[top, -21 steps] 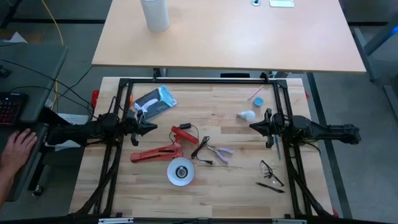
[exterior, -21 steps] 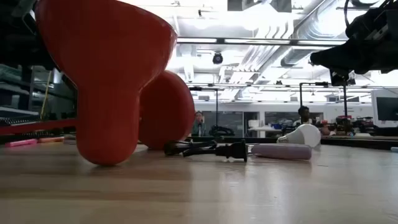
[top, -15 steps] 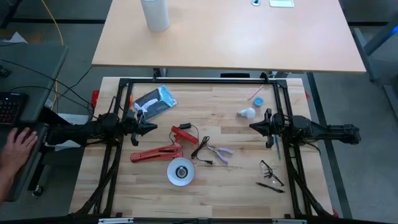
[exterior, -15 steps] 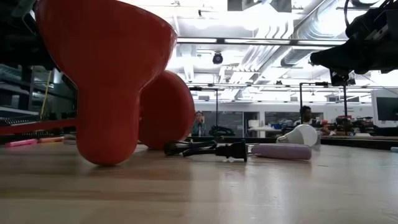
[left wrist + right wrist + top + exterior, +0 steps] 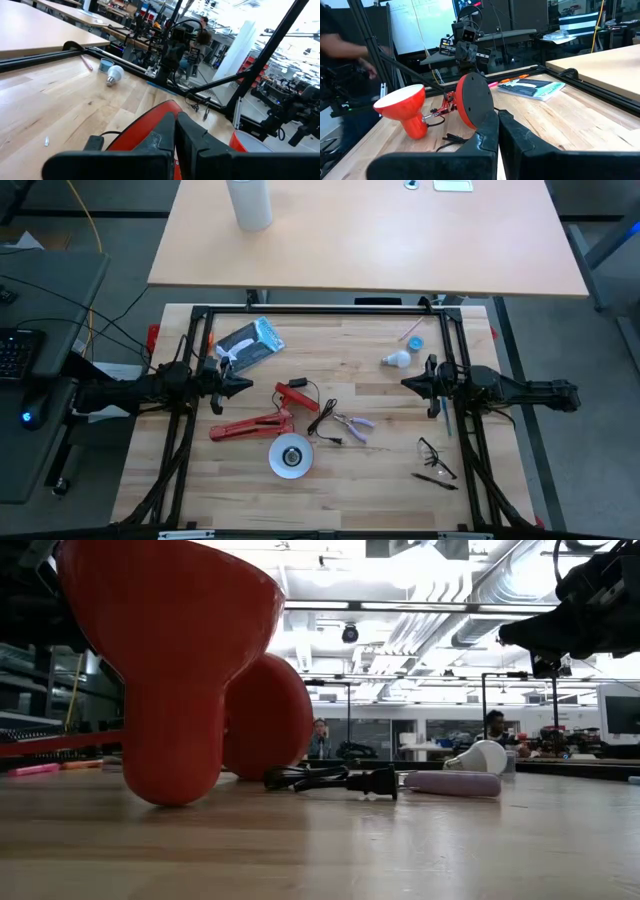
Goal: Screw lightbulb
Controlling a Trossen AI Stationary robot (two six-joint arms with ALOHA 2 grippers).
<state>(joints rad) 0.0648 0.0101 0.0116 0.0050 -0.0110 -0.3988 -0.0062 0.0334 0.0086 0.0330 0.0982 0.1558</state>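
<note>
The lightbulb (image 5: 399, 360) (image 5: 485, 756) (image 5: 114, 74), small and white, lies on its side on the wooden table at the far right. Its greyish screw base points toward the table's left. The red lamp lies near the middle. Its shade (image 5: 291, 456) (image 5: 165, 650) (image 5: 402, 107) stands on its narrow end, silver inside up, beside the red clamp (image 5: 250, 425). My right gripper (image 5: 404, 383) (image 5: 498, 117) hovers shut just on the near side of the bulb. My left gripper (image 5: 247, 383) (image 5: 175, 120) hovers shut at the left, pointing toward the middle.
Lilac-handled pliers (image 5: 352, 425) (image 5: 455, 783) and a black plug with cord (image 5: 325, 420) (image 5: 340, 780) lie between lamp and bulb. Safety glasses (image 5: 436, 460) lie near right, a small blue round object (image 5: 415, 343) beyond the bulb, and a packet (image 5: 248, 345) far left. Black frame rails (image 5: 320, 310) edge the table.
The lightbulb has rolled a little way toward the table's far edge. A person's hand beyond the table's left side has gone out of view. Both arms have kept still.
</note>
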